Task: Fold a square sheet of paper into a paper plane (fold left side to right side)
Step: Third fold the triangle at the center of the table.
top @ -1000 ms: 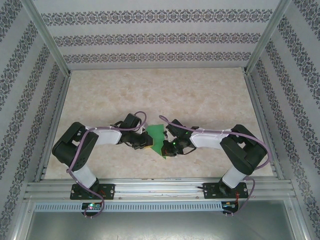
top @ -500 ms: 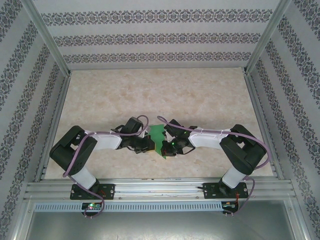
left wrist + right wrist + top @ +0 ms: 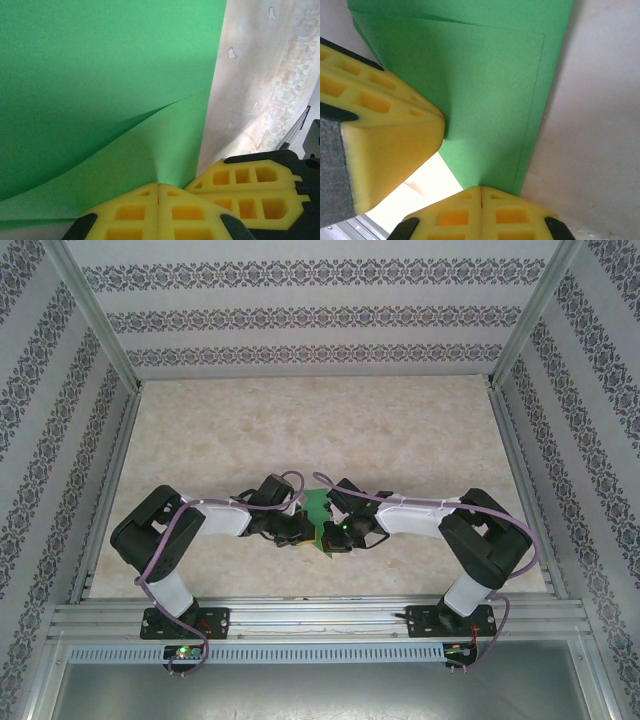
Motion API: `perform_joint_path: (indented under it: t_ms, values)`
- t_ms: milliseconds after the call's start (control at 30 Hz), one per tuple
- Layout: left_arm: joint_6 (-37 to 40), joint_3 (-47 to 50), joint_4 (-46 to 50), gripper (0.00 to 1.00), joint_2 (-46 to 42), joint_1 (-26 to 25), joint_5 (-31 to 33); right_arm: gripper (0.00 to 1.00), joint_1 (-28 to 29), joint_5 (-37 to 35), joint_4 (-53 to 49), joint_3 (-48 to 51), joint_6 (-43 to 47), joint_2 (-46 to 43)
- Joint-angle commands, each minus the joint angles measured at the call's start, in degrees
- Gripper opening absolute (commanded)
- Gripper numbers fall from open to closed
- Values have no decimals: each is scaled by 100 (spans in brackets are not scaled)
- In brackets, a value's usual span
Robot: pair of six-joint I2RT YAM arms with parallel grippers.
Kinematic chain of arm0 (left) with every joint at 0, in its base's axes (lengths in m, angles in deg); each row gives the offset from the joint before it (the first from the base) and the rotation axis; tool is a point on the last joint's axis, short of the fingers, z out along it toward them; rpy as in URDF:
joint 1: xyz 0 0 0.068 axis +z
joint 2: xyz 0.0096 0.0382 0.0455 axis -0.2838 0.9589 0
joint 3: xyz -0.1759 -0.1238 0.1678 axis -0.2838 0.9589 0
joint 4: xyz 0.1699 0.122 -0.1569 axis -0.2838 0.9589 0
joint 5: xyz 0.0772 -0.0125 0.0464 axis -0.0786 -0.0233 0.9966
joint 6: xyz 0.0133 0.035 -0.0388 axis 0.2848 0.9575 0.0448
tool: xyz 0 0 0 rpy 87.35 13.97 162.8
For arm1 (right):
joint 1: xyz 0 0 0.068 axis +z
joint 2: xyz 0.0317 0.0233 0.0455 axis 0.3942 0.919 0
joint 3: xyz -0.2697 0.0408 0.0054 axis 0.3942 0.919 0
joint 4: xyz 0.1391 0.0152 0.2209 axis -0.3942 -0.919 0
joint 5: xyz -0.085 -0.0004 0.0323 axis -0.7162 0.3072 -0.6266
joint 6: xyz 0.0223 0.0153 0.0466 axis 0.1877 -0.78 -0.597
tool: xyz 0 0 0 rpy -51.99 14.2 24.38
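The green sheet of paper (image 3: 318, 508), folded into narrow layers with a pointed near end, sits between the two arms at the table's near middle. My left gripper (image 3: 299, 532) is shut on its left near edge. In the left wrist view the yellow fingertips (image 3: 158, 186) pinch the paper (image 3: 110, 90), whose upper layer curves up. My right gripper (image 3: 333, 537) is shut on the near right edge. In the right wrist view its fingers (image 3: 480, 189) clamp the paper (image 3: 490, 95), which shows a straight crease line. The left gripper's yellow finger (image 3: 385, 125) touches the paper from the left.
The beige marbled table (image 3: 320, 430) stretches far behind the paper. Aluminium frame rails (image 3: 310, 618) run along the near edge and both sides, with patterned walls beyond. The two grippers stand almost against each other; the right gripper's yellow fingers (image 3: 255, 185) show in the left wrist view.
The left arm has slid right toward the right gripper and its jaws have closed on the paper. The paper looks narrower from above. The right arm has stayed put.
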Motion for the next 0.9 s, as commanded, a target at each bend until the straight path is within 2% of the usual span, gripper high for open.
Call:
perform_joint_path:
  t_ms: [0,433,867]
  values:
    - [40,-115,374,6,160,-49,207,0,18,-810,-821,197,102,337]
    - [450,-147,963,4,287,349,630,0,67,-882,-1119,78,222,372]
    - [1184,-275,1497,4,288,1330,686,0,70,-898,-1132,51,202,355]
